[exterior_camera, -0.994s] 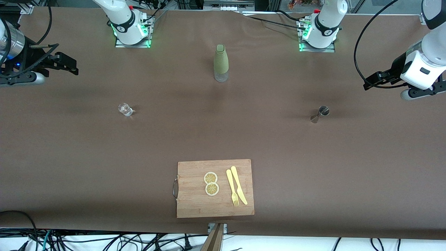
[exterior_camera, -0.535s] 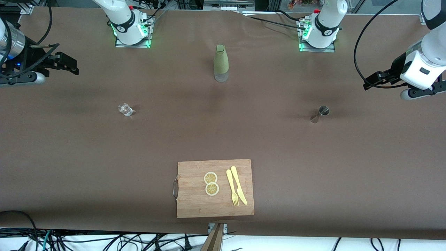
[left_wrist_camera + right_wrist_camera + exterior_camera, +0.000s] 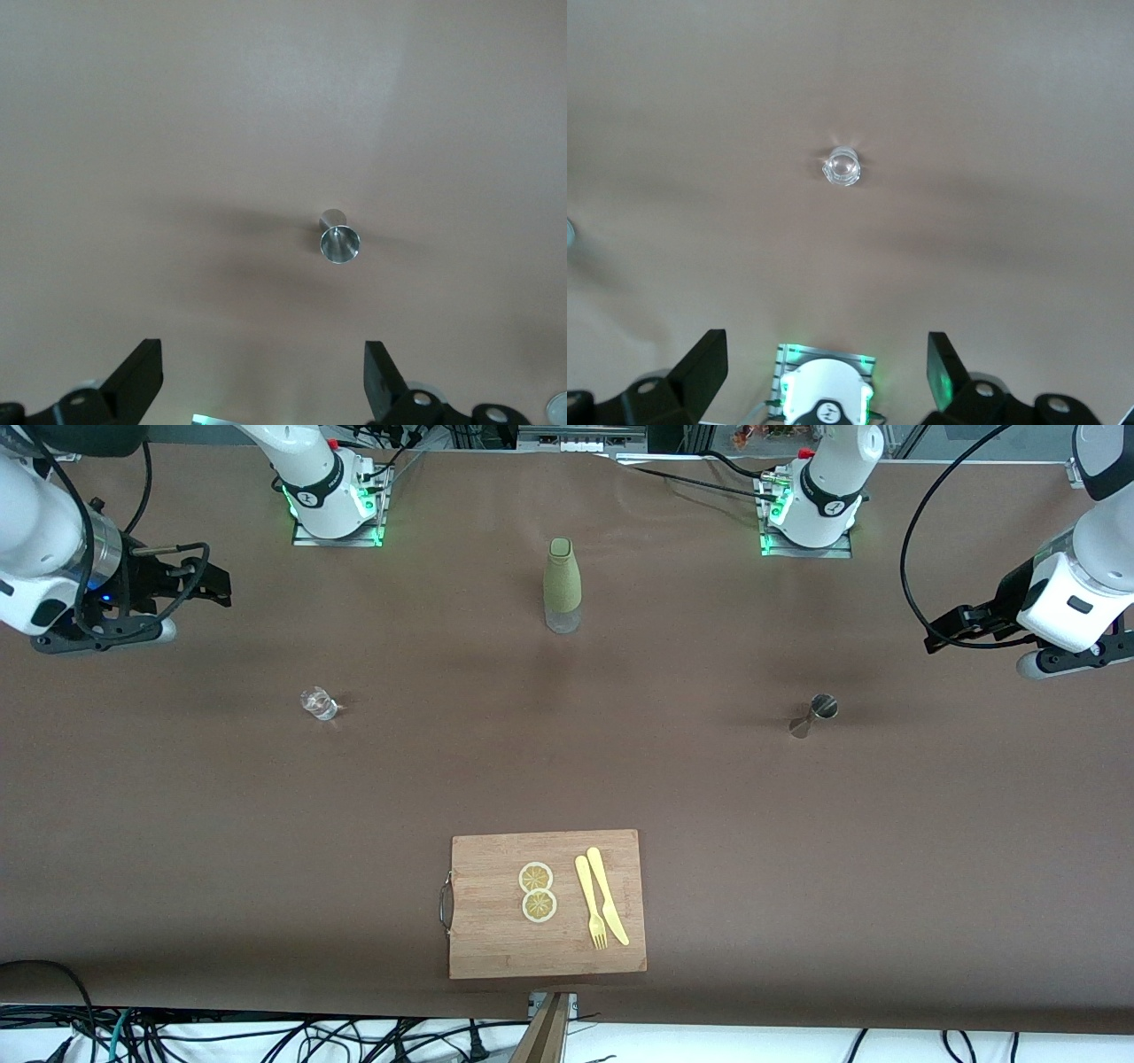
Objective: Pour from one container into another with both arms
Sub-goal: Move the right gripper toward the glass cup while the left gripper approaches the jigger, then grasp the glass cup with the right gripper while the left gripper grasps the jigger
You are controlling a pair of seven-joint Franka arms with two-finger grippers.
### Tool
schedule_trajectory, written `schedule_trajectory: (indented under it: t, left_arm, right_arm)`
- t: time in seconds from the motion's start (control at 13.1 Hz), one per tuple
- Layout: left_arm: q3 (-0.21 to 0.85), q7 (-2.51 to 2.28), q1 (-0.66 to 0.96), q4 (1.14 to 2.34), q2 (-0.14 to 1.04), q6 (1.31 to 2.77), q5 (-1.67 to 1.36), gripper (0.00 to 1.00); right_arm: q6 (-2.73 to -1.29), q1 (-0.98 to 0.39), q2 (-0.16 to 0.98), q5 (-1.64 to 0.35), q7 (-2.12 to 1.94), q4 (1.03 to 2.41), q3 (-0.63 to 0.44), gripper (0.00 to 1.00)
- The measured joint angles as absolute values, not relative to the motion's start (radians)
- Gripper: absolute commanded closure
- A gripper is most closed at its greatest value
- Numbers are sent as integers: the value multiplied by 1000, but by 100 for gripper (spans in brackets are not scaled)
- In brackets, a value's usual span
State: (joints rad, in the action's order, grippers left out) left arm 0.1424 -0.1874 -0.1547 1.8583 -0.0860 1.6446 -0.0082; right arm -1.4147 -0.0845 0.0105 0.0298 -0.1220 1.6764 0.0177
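- Up at the right arm's end of the table, the right gripper [image 3: 217,589] hangs in the air over bare brown table [image 3: 177,797], its black fingers [image 3: 700,372] spread wide apart with nothing between them.
- Next along, the glass tumbler [image 3: 317,703] stands upright on the table, well apart from the right gripper; in the right wrist view it [image 3: 842,166] shows out ahead of the open fingers, in line with the gap.
- Toward the middle, the olive-green bottle [image 3: 562,584] stands upright between the two arm bases, farther from the front camera than both tumbler and jigger.
- Nearer the front camera, a wooden cutting board [image 3: 496,939] lies flat by the table's edge, carrying two lemon slices [image 3: 537,891] that touch one another, with a yellow fork [image 3: 590,902] and a yellow knife [image 3: 607,896] side by side.
- Further on, the silver jigger [image 3: 813,716] stands on the table toward the left arm's end; the left wrist view looks down into its open cone [image 3: 339,242].
- Last, the left gripper [image 3: 941,635] hangs over the table's left-arm end, well apart from the jigger, its fingers [image 3: 137,381] wide apart and empty.
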Motion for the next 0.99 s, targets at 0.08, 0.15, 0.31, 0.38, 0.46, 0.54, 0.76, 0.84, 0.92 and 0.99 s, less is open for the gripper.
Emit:
schedule_trajectory:
  t: [0.08, 0.15, 0.31, 0.38, 0.46, 0.54, 0.76, 0.84, 0.92, 0.99]
  left_arm:
    - [134, -147, -160, 1861, -84, 1645, -8, 0]
    - [126, -99, -169, 1864, -81, 1645, -8, 0]
    - [113, 36, -206, 1868, -66, 1660, -8, 0]
    - [109, 138, -235, 1870, -52, 1675, -8, 0]
    - [104, 243, -265, 1872, -34, 1691, -8, 0]
    - [101, 329, -292, 1875, -13, 1702, -8, 0]
    - [97, 560, -351, 1880, 63, 1738, -12, 0]
    - [97, 635, -364, 1881, 91, 1753, -33, 0]
    - [97, 698, -379, 1882, 122, 1774, -66, 0]
    - [96, 767, -397, 1883, 155, 1791, -102, 0]
  right_arm:
    - [-1415, -83, 28, 30, -200, 1677, 1, 0]
    - [-1416, -81, 49, 29, -295, 1677, -20, 0]
    - [-1422, -79, 96, 27, -509, 1679, -74, 0]
    - [-1426, -77, 120, 19, -620, 1679, -100, 0]
    - [-1431, -76, 144, 0, -723, 1680, -123, 0]
    - [-1441, -75, 168, -29, -821, 1684, -149, 0]
    - [-1459, -43, 236, -179, -1133, 1725, -225, 0]
    - [-1464, -13, 261, -220, -1214, 1746, -236, 0]
    - [-1468, 20, 289, -254, -1300, 1761, -241, 0]
    - [-1473, 48, 322, -303, -1407, 1770, -242, 0]
